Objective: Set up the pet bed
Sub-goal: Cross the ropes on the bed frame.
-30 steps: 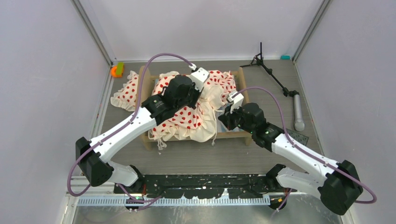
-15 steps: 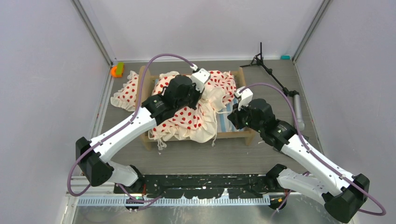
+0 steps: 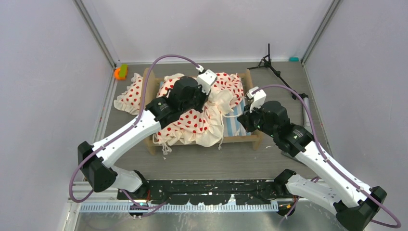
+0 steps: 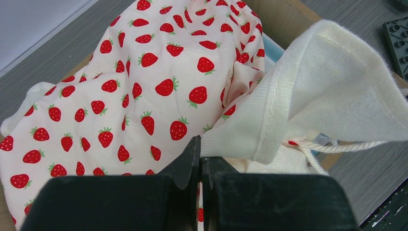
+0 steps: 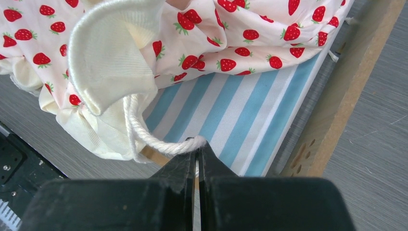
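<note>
The pet bed's light-wood frame [image 3: 238, 140] stands mid-table, its paw-print end board [image 5: 339, 108] on the right. Cream bedding [image 3: 192, 120] printed with red strawberries is bunched over most of the blue-white striped mattress [image 5: 240, 115]. My left gripper [image 4: 200, 144] is shut on a cream hem of the bedding [image 4: 250, 120], above the heap. My right gripper [image 5: 197, 146] is shut on the bedding's white cord [image 5: 159, 144], over the bare mattress strip [image 3: 235, 126] near the right end board. A second strawberry piece [image 3: 129, 98] lies outside the bed's left end.
A black tripod stand [image 3: 278, 73] with a grey handle [image 3: 307, 119] lies at the back right. A dark studded mat [image 4: 397, 38] lies right of the bed, mostly under my right arm. An orange and green item [image 3: 120, 72] sits back left. Side walls close in.
My right arm has swung right and back with the cord in its grip, and more striped mattress shows beside it. My left arm has hardly moved.
</note>
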`<action>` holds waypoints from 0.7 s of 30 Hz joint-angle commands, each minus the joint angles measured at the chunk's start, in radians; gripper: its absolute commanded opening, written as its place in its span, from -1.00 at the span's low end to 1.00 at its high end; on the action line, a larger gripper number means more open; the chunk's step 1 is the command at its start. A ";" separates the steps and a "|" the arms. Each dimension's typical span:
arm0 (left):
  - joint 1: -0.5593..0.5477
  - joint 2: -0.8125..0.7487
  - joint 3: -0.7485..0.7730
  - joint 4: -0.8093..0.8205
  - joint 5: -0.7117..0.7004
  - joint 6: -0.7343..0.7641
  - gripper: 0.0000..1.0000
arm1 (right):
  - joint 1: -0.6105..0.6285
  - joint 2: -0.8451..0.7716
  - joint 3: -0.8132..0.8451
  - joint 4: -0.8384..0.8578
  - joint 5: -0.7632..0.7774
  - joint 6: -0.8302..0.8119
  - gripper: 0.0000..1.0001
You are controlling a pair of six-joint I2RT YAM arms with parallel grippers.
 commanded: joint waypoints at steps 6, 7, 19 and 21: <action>0.007 0.003 0.039 0.018 0.015 0.007 -1.00 | -0.001 -0.010 0.006 -0.008 0.047 -0.012 -0.99; 0.007 0.004 0.039 0.019 0.015 0.007 -1.00 | -0.001 -0.009 0.004 -0.008 0.047 -0.014 -1.00; 0.007 0.006 0.038 0.020 0.017 0.008 -1.00 | -0.001 0.020 0.005 -0.043 0.019 -0.005 -0.99; 0.007 0.008 0.038 0.021 0.017 0.008 -1.00 | -0.001 0.026 0.002 -0.052 0.019 -0.006 -0.99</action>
